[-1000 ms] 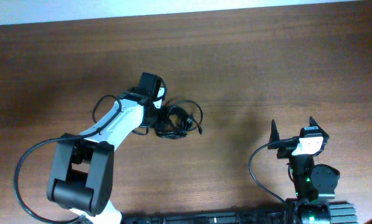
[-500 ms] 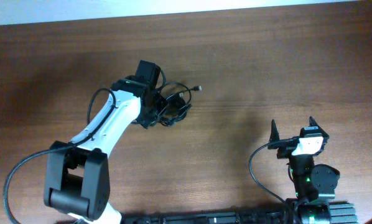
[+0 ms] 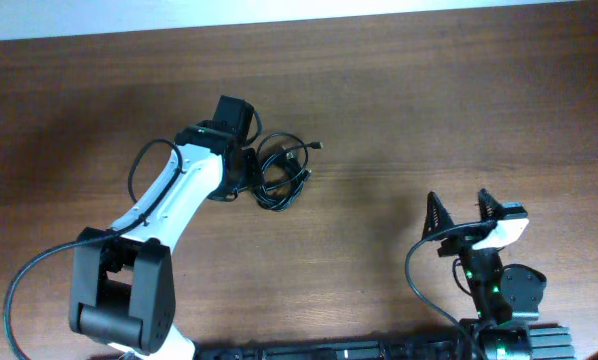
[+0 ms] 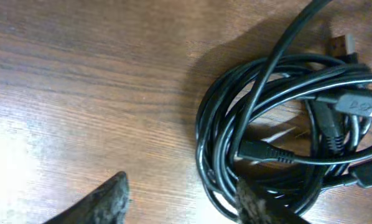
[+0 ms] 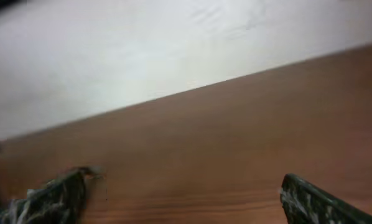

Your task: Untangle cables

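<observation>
The cables lie on the wooden table as one black coiled bundle, just right of my left gripper. In the left wrist view the cables fill the right half, with a metal USB plug poking out at the top right. My left gripper is open there. Its right fingertip rests over the coil's left edge, and its left fingertip stands over bare wood. My right gripper stands wide open near the front right, far from the cables, with nothing between its fingers.
The brown wooden table runs to a pale wall along its far edge. The thick black wires of the arms loop beside the left arm and by the right arm's base.
My left gripper rose a little and opened about halfway, and is now closing again. The coil still lies on the table. My right gripper tilted slightly.
</observation>
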{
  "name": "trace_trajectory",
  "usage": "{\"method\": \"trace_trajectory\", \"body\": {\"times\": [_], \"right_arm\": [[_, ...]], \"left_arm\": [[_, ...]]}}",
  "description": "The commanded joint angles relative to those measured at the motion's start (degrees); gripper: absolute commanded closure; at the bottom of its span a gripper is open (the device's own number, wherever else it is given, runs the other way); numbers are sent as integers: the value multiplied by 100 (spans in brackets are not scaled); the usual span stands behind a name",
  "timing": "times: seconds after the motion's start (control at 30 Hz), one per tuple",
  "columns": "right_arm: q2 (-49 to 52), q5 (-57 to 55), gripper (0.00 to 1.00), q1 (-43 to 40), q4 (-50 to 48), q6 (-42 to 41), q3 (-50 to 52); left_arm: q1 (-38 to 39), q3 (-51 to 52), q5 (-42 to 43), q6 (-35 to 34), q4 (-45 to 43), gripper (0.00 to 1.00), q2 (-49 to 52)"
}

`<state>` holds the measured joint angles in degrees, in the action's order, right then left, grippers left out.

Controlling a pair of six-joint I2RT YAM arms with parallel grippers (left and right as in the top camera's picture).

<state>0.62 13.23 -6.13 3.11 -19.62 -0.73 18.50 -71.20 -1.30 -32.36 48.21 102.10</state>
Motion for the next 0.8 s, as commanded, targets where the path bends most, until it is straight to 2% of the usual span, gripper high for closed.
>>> {"method": "trace_trajectory", "body": {"times": [0.0,0.13,0.23,0.3,0.37,0.47,0.67,0.7,0.77], "right_arm": [[26,610,1,-26,-11,-1093,42],[273,669,1,-26,-13,-1093,42],[590,975,1,-26,-24,-1095,42],[852,1292,2,-26,-42,-1115,42],[1023,2057,1,-26,-39,-1473,42],[1130,2492,1,-28,-66,-1646,42],[1346,2258,1,-28,-105,-1158,-389],[1499,2192,2,-28,28,-966,-590],[2437,1921,1,-28,872,-686,-1462]], "left_arm": [[-11,101,221,225,-140,44,15],[74,120,221,225,-229,52,437],[107,120,315,223,-232,67,761],[140,120,514,223,-273,69,979],[192,120,540,223,-289,73,1141],[225,120,544,225,-503,100,1167],[122,-472,649,332,-151,100,999],[118,-599,645,457,-44,100,925],[127,-955,647,1237,127,100,483]]}}
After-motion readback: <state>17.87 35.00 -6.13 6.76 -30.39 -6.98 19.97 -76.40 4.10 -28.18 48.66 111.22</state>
